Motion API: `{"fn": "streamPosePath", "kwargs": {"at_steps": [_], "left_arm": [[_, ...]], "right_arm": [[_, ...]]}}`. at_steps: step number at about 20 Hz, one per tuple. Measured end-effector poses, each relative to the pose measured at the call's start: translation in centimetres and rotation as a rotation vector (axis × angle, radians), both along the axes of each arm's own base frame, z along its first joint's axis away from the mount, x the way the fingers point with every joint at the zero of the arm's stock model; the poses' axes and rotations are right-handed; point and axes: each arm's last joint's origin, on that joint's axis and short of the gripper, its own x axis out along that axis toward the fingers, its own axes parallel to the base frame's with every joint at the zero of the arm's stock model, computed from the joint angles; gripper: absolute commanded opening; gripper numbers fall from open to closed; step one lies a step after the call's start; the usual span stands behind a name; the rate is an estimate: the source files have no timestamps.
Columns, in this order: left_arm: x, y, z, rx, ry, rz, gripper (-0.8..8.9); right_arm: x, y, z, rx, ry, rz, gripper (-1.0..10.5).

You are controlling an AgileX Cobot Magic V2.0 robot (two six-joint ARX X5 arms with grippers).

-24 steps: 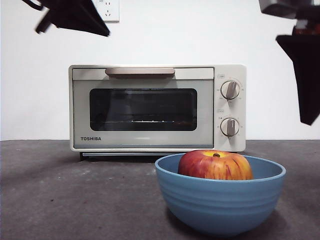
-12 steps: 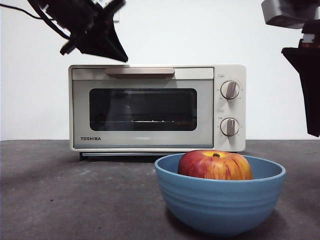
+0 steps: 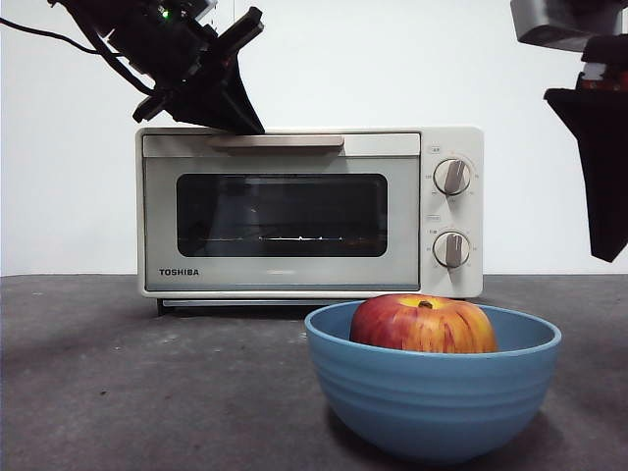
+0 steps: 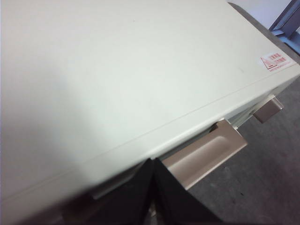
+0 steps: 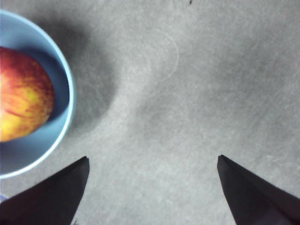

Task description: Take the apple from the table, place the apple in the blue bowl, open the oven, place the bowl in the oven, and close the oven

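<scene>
Your left claw [image 3: 250, 118], jaws pressed together, has dropped from top corner to just above oven [image 3: 309, 211] handle [image 3: 276, 142]; door not open yet. Right claw [image 5: 152, 187] spread wide, idle beside blue bowl [image 3: 432, 397]. Apple [image 3: 423, 325] already in bowl on worktop [image 3: 118, 392]. Next, prob.: hook handle, pull down.

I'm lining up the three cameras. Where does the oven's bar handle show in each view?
Front view: the handle runs along the oven door's top edge, left claw just above it.
Left wrist view: handle beyond the claw tips.
Right wrist view: not in it.
Shared landmark: the grey worktop.
</scene>
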Motion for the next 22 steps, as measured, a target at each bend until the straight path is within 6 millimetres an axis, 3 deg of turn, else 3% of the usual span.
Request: {"fn": "streamPosePath", "kwargs": {"at_steps": [15, 22], "left_arm": [[-3.0, -2.4, -0.5, 0.103, 0.174, -0.151, 0.07], [-5.2, -2.7, -3.6, 0.245, 0.442, -0.207, 0.07]], "right_arm": [[0.1, 0.1, 0.1, 0.01, -0.011, 0.0, 4.3], [-0.1, 0.2, 0.0, 0.064, 0.037, 0.017, 4.3]]}}
